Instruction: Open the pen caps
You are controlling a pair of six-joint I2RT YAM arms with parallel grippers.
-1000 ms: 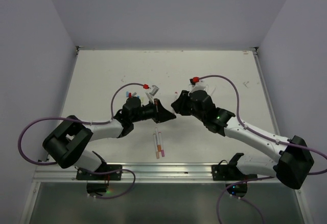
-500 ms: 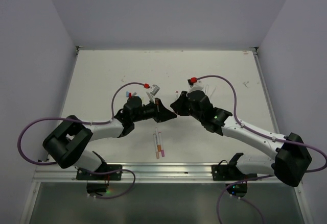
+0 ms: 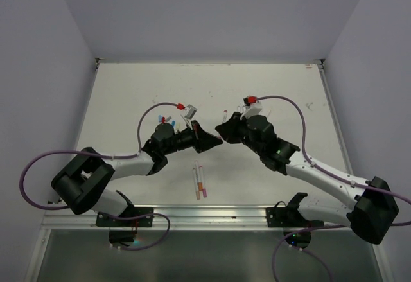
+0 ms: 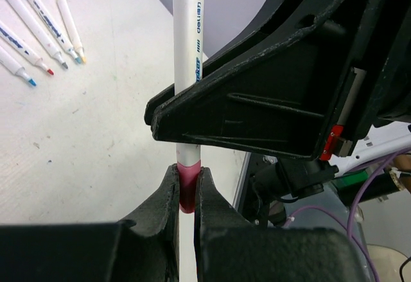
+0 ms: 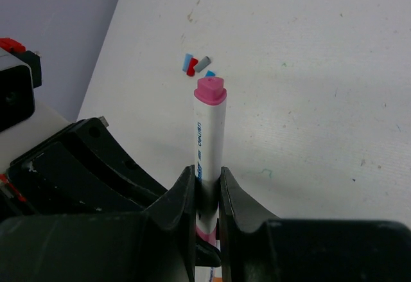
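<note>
Left gripper (image 4: 186, 195) is pinched tight on the pink cap (image 4: 187, 182). Right gripper (image 5: 207, 189) is clamped just as hard on the white barrel of the same pen (image 5: 207, 134), with its other pink end (image 5: 210, 91) poking out beyond the fingers. The pen hangs in mid-air between them, over the middle of the table (image 3: 128, 89). This looks like the pull-off, so the next move calls for a straight tug apart along the barrel. Loose caps (image 5: 196, 63) lie left of centre and three pens (image 3: 200, 182) lie near the bases. Scuffed white top, plain pale walls (image 3: 192, 12).
</note>
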